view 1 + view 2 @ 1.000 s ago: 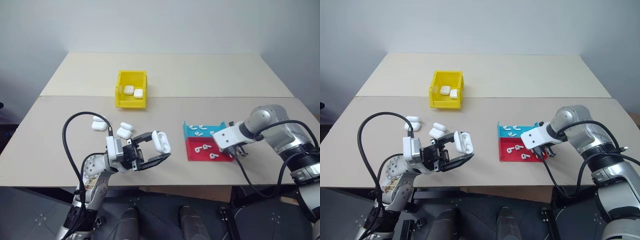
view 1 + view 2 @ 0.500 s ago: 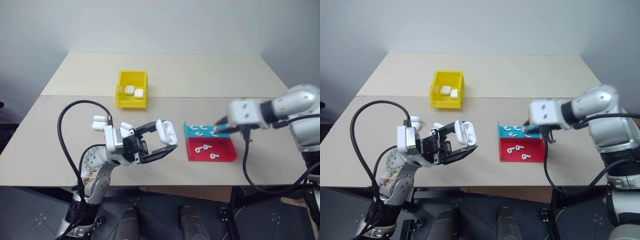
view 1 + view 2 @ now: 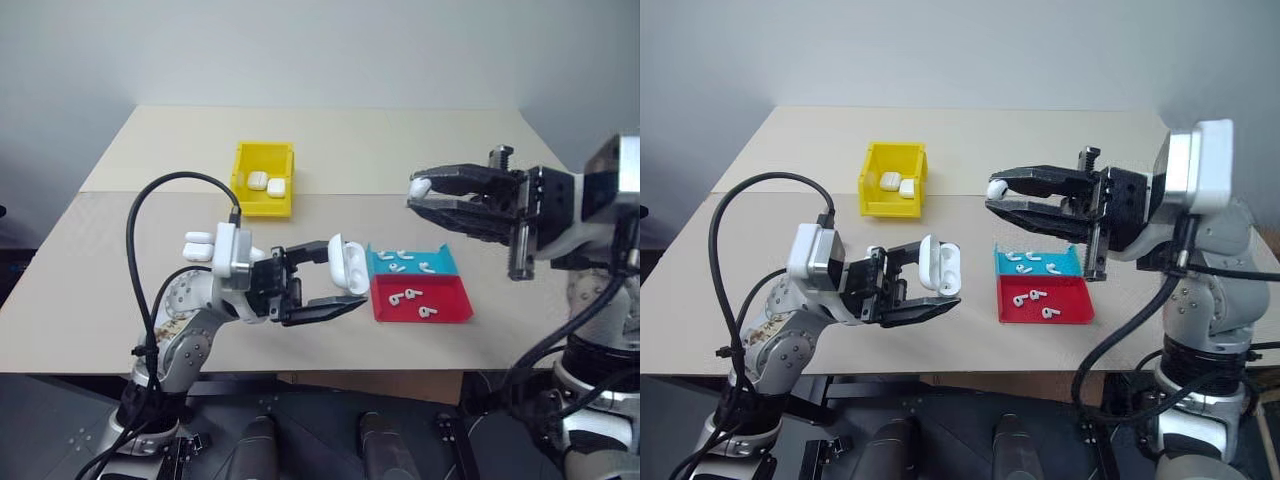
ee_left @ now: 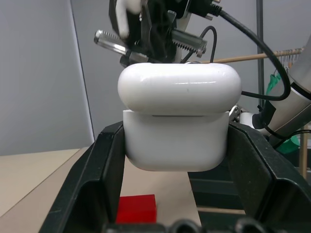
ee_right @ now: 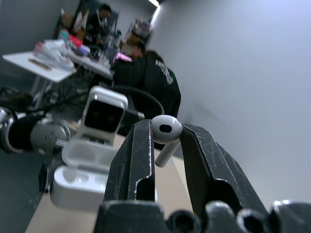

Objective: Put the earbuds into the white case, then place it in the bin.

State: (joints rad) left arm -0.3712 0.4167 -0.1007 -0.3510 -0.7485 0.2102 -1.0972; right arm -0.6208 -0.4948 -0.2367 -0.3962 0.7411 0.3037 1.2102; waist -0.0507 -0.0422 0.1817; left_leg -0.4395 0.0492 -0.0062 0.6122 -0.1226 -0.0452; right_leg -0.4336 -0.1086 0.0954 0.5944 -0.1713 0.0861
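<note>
Left claw [image 3: 345, 287] is clamped on the white case [image 3: 348, 264], lid flipped up and held off the desk [image 3: 540, 300] so the pockets face the right claw [image 3: 420, 192]. That one's pinching an earbud [image 3: 420, 187] at its tips, up high right of the case. Yellow bin [image 3: 263, 179] waits far left.

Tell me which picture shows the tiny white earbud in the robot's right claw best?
The right wrist view: the tiny glossy white stemmed earbud sits close up between the right gripper's black fingers, stem hanging down. The eye views show it as a small white dot at the fingertips.
</note>
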